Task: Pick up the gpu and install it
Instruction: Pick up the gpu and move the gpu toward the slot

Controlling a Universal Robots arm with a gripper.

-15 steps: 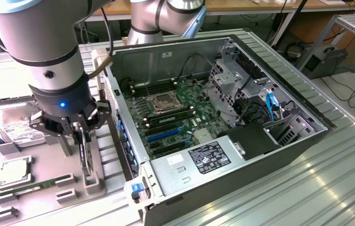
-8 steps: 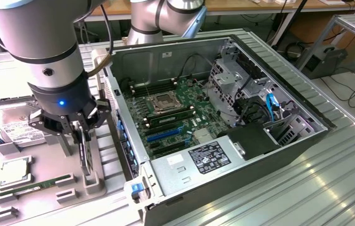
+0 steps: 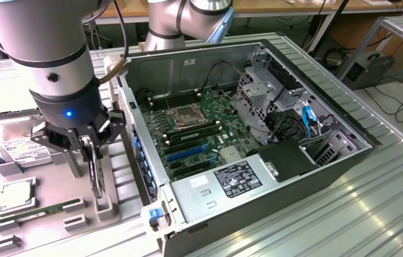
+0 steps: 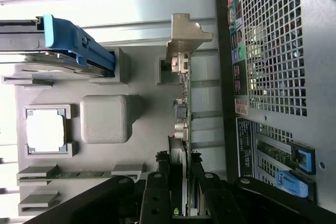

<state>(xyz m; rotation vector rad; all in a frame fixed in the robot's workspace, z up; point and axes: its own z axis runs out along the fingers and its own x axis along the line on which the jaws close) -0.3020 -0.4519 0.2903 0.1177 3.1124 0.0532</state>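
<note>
Tool (image 3: 92,166) first: I have it drawn in to a narrow, partway gap with the gpu (image 3: 100,184) between its jaws. As best I can judge from the wrist view, my fingers (image 4: 160,187) press on the card's two flat faces rather than merely flanking them. The gpu is at the exterior view's left, about mid-height, held in my jaws just above the grey holder tray (image 3: 44,182), which lies on the ribbed metal desk (image 3: 372,214). It has already come out of its slot. I take it the card was stored upright so that both faces are free for a pinch from above. That also means it can be carried in the attitude a slot wants. In the wrist view I see it edge-on, with its silver bracket (image 4: 186,35) at the far end from my fingers, so I read my hold as being toward the opposite end of the card. Some of the holder's other pockets are filled. The hard drive (image 3: 15,144) sits above and left of my tool in the exterior view, with the processor (image 3: 17,195) and the green memory stick (image 3: 40,211) toward the lower left. Just beside the tray, filling the middle of that view, the computer case (image 3: 165,69) lies on its side with its panel off. The motherboard (image 3: 201,128) and its blue expansion slots (image 3: 187,152) face up, which I judge is to let a card go in from above.
</note>
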